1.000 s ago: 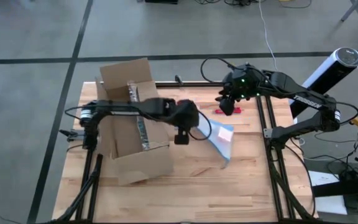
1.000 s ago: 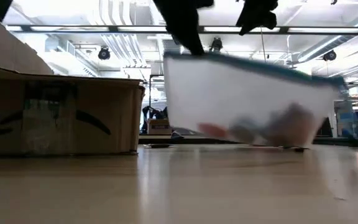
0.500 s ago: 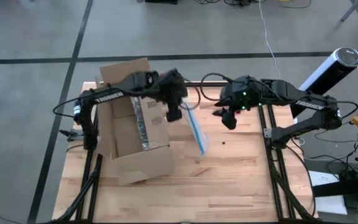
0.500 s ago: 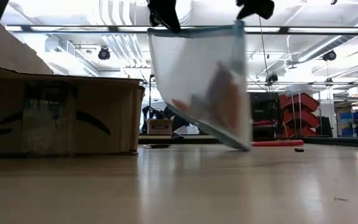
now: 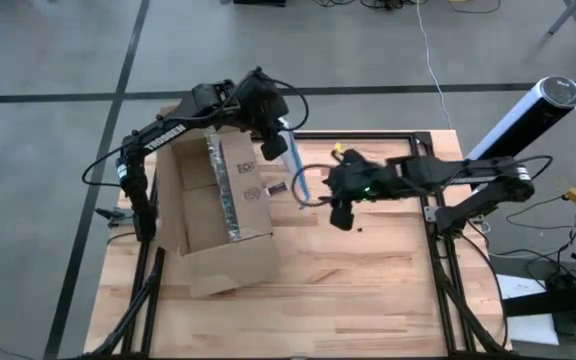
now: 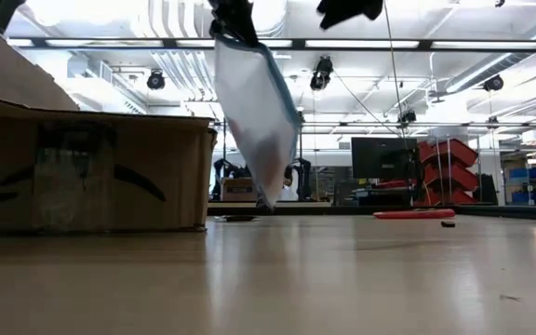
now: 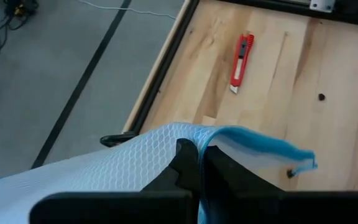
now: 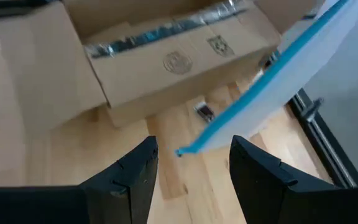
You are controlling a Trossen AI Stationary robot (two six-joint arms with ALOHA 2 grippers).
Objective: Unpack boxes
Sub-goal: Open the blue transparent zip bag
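Box (image 5: 218,215): brown corrugated cardboard, flaps open, shiny tape strip, on the table's (image 5: 388,290) left half.
Low view only: a black arrow mark on the box side (image 6: 82,172); the top is cut off.
Left gripper (image 5: 273,150): above the box's far right corner, pressed together on the blue edge of the pouch (image 5: 296,178), which hangs clear of the table.
Left wrist and low views: red tool (image 7: 240,55) on the wood, well apart from the pouch (image 7: 166,155).
Right gripper (image 5: 340,212): over mid-table, just right of the pouch, fingers spread, empty.
Hard to tell: the pouch's contents.
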